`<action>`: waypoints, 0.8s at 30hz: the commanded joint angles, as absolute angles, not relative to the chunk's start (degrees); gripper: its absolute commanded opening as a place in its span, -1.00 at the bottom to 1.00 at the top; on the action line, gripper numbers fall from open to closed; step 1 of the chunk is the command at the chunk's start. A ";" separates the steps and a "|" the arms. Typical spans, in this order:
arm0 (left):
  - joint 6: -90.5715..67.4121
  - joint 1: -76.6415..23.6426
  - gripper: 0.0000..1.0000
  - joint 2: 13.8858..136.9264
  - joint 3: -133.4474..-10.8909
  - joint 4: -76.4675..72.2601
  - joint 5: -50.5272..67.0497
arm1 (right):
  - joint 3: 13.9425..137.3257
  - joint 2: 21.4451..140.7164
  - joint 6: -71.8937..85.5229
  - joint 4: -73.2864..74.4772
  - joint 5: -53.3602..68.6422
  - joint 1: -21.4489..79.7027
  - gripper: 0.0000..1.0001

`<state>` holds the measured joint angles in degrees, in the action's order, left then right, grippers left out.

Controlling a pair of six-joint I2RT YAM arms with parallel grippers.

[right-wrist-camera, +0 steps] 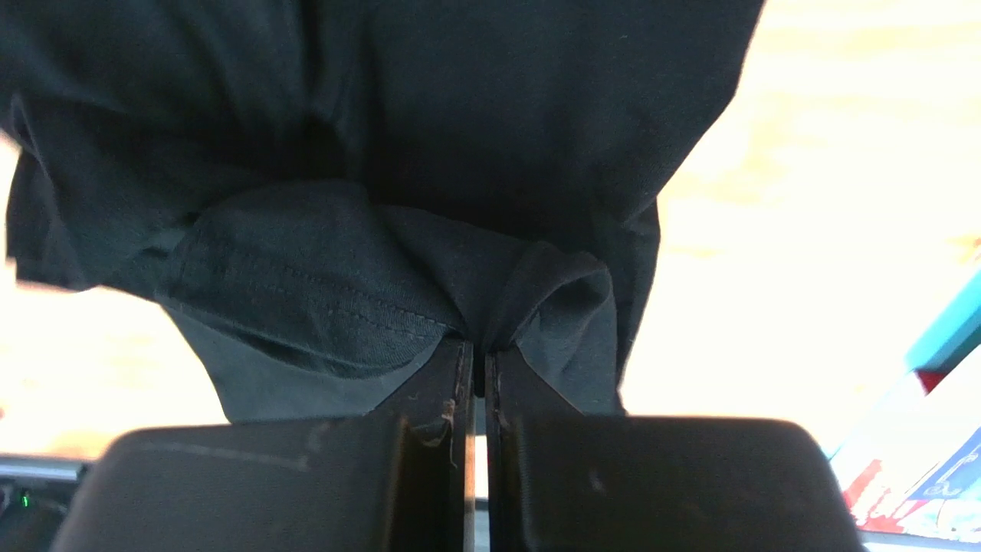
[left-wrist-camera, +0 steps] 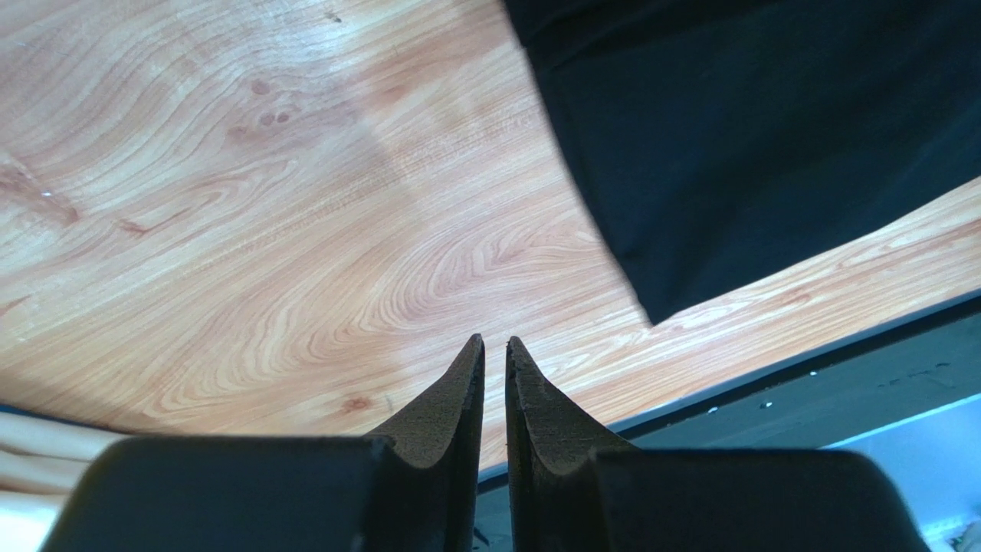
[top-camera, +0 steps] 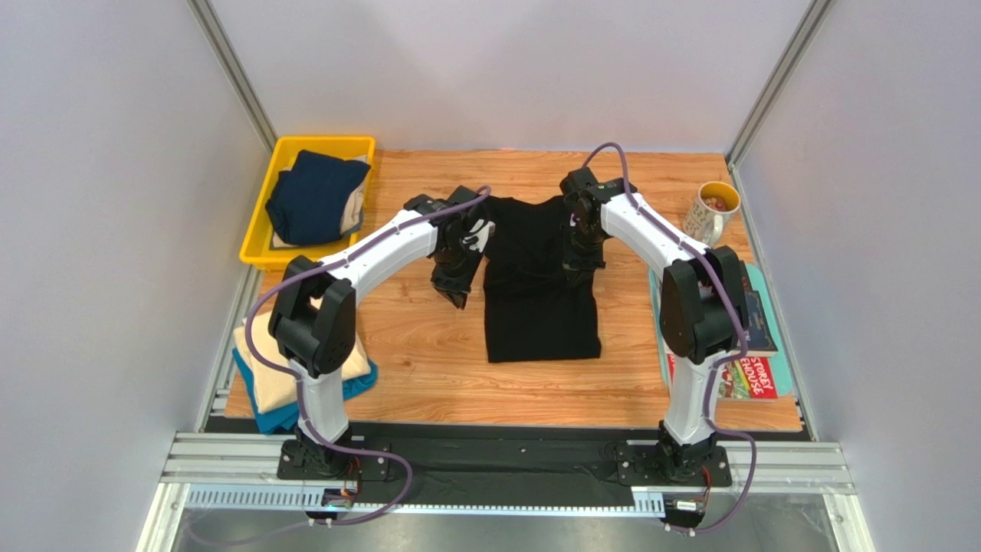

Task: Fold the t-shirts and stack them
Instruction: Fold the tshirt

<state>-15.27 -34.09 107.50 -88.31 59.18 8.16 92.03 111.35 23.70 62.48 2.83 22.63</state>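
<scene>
The yellow bin point(top-camera: 256, 236) at the far left corner of the table point(top-camera: 426, 345) held a folded navy shirt point(top-camera: 313, 196). A mug point(top-camera: 708, 213) stood at the far right; its contents were too small to tell. The black shirt point(top-camera: 539, 288) lay flat in the middle of the table, hem toward the arms, its cloth bunched and creased near the right shoulder. There the right gripper point(right-wrist-camera: 478, 345) pinched a fold of it. The left gripper point(left-wrist-camera: 494, 345) hung over bare wood just beside the shirt, fingers nearly pressed together on nothing. A cream shirt point(top-camera: 271, 374) sat on a teal shirt point(top-camera: 276, 416) at the near left edge.
</scene>
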 commanded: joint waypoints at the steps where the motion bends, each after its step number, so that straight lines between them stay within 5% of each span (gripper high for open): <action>1: -13.36 -33.66 -0.65 108.37 -91.93 61.61 6.77 | 95.89 115.48 23.90 63.19 1.14 20.83 -0.99; 5: -13.01 -33.40 -0.65 109.25 -92.99 62.14 6.59 | 98.87 118.91 24.08 64.33 1.23 20.22 -0.92; 7: -12.75 -33.40 -0.65 109.51 -93.60 62.31 6.77 | 100.63 119.79 24.26 64.51 1.06 20.21 -0.67; 12: -12.66 -33.22 -0.65 110.92 -95.71 63.46 6.77 | 103.18 121.29 26.63 65.12 0.09 18.90 -0.45; 24: -11.78 -33.22 -0.62 113.29 -98.70 65.21 6.94 | 107.40 121.03 28.66 64.25 -2.99 12.13 -0.25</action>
<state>-13.13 -33.54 112.25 -96.31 63.72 6.94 104.55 121.49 28.08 64.64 -0.75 13.80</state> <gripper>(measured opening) 0.184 0.356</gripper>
